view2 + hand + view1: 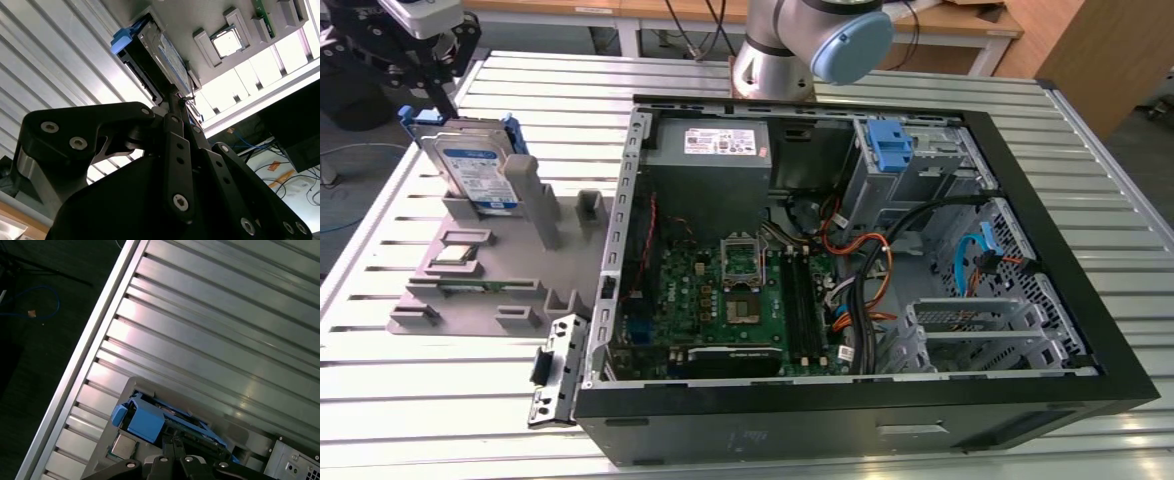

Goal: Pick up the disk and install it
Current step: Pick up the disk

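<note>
Exterior view: the flat silver disk [474,165] in its blue frame stands on edge in a grey plastic stand [454,250], long side up, just under the black gripper [438,97]. Open or closed? Closed.

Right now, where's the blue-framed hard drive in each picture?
Exterior view: the disk stands upright in the grey holder, at the exterior view's left.
Second wrist view: the disk, edge-on, in that holder.
First wrist view: the disk, blue frame showing, in the holder.
Shared landmark: the grey holder.
</note>
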Controlling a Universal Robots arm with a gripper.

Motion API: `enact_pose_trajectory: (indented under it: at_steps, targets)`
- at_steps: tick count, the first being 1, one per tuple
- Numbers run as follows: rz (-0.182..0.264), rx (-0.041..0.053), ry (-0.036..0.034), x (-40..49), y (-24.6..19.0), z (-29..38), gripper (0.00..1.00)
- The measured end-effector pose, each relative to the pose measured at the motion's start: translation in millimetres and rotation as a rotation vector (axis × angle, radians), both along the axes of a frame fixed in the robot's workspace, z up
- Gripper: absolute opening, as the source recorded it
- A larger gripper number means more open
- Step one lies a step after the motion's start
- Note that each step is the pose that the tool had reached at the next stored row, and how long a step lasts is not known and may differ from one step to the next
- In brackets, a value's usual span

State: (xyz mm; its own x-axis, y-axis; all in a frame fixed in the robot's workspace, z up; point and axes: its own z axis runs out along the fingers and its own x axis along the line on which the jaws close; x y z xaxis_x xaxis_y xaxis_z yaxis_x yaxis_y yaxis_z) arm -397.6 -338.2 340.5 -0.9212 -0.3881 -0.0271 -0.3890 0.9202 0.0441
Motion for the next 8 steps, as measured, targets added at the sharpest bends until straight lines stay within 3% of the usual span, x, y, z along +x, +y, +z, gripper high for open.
enact_pose_trajectory:
  at_steps: [8]
  targets:
    - [0.000, 0.0000, 0.0000, 0.0, 0.0, 0.0, 0.11]
